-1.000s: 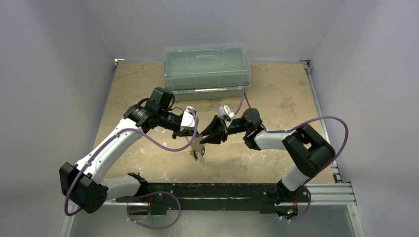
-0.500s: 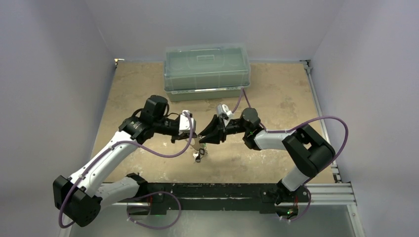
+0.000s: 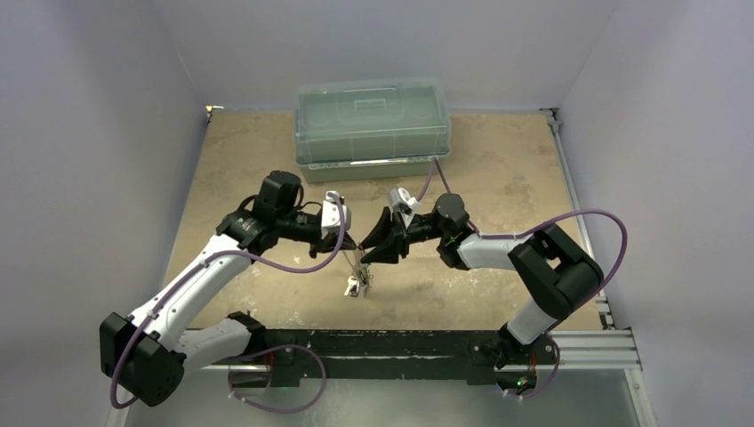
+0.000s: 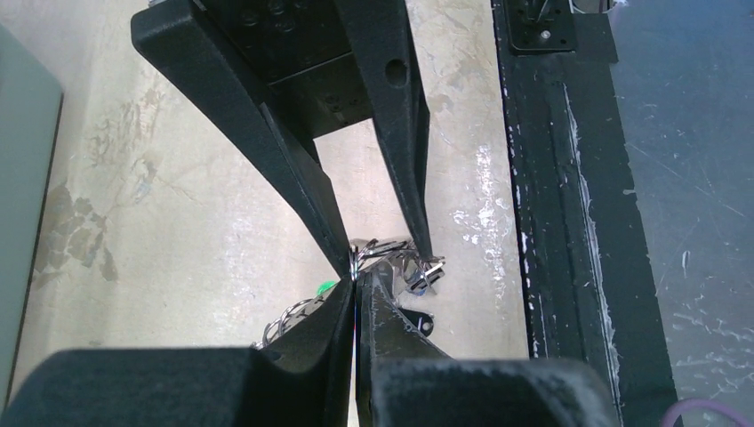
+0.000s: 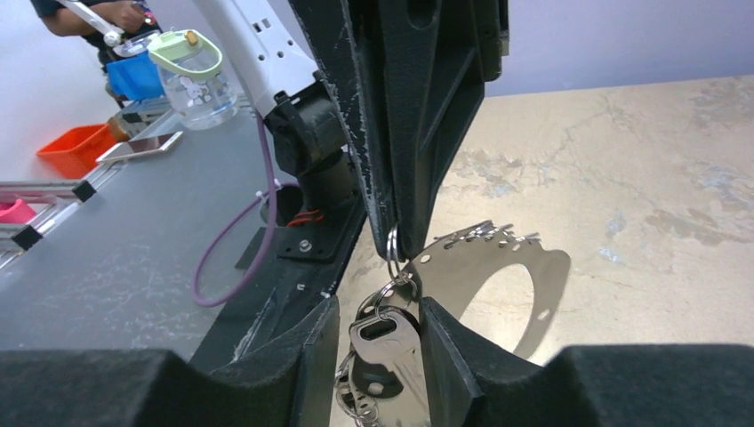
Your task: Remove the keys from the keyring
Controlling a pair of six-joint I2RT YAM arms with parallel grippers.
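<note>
The keys hang as a small bunch above the table, between the two gripper tips. My left gripper is shut on a small split ring at the top of the keyring; the left wrist view shows this pinch. In the right wrist view the keyring is a large grey oval loop hanging behind the bunch. My right gripper is open, its jaws on either side of a silver key. A green key head shows beside my left fingers.
A translucent green lidded box stands at the back of the tan table. A black rail runs along the near edge. A jar and an orange bin lie beyond the table.
My left arm has shifted a little at the elbow, its gripper still meeting the right one tip to tip. The bunch now hangs a little lower and straighter.
</note>
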